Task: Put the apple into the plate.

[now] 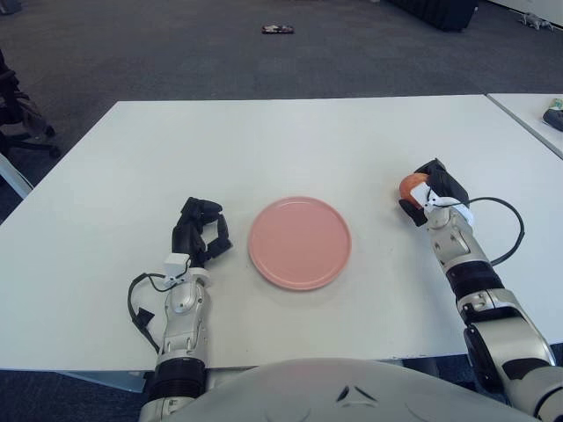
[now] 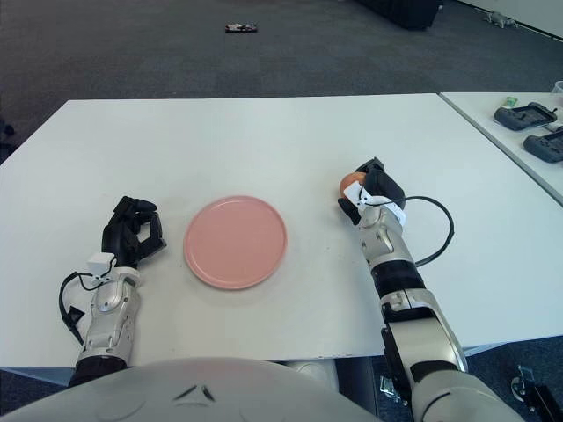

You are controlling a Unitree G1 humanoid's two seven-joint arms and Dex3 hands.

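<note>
The robot's right hand (image 1: 431, 189), black-fingered on a silver forearm, was clamped around a small round orange-red apple (image 1: 409, 185), its dark fingers wrapping the fruit from the right and from above so that only the apple's left side showed. Hand and apple sat low over the white rectangular tabletop (image 1: 290, 141), to the right of a flat, round, pink plate (image 1: 300, 243) and clearly apart from its rim; whether the apple touched the tabletop could not be told. A black cable (image 1: 508, 230) looped out from the wrist over the tabletop to the right of the forearm.

The plate lay near the middle of the tabletop's front half, with nothing on it.

The left hand (image 1: 199, 234) showed just to the left of the plate, close to its rim but not touching it, its black fingers curled in on themselves and holding nothing. A small white block and a dark cable sat at its wrist.

Beyond the tabletop stretched grey carpeted floor (image 1: 202, 53), with a small dark object (image 1: 278, 32) lying on it far back. At the right edge a second white tabletop (image 2: 519, 141) stood just beside the first, carrying two dark handheld devices (image 2: 526, 115). A dark office chair (image 1: 19, 119) showed partly at the far left.
</note>
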